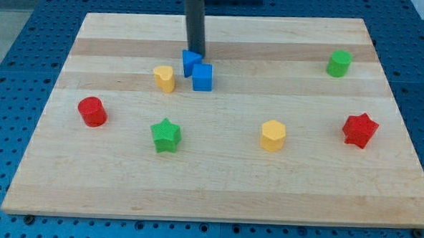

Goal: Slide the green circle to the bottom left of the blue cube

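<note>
The green circle (338, 63) stands near the view's upper right of the wooden board. The blue cube (202, 77) sits at the upper middle, far to the left of the green circle. A second blue block (191, 61), wedge-like, touches the cube's upper left. My tip (196, 52) rests just above that second blue block, close to the cube and far from the green circle.
A yellow heart-like block (165, 79) lies just left of the blue cube. A red cylinder (92, 112) is at the left, a green star (166, 136) lower middle, a yellow hexagon (273, 135) right of it, a red star (360, 130) at the right. Board edge (215, 218) runs along the bottom.
</note>
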Motion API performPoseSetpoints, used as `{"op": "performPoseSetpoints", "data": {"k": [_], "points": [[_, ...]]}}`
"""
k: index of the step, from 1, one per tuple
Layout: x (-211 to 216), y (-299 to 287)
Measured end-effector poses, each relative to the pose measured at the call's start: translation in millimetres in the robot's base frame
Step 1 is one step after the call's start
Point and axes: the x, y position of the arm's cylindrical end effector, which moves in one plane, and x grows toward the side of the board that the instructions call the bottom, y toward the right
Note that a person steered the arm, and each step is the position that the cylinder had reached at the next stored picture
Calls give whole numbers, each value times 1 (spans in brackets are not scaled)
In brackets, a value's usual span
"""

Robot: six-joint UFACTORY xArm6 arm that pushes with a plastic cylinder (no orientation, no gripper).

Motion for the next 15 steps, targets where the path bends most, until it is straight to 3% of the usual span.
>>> {"op": "performPoseSetpoints", "data": {"k": [1, 2, 3, 4, 5, 6, 8, 10, 12, 13, 14, 15], "points": [[5, -2], [-40, 33], [-82, 111], [-88, 216], [-62, 278], [-18, 298], [84, 258], [59, 278], [126, 207], [126, 183], [114, 238], [69, 258]]}}
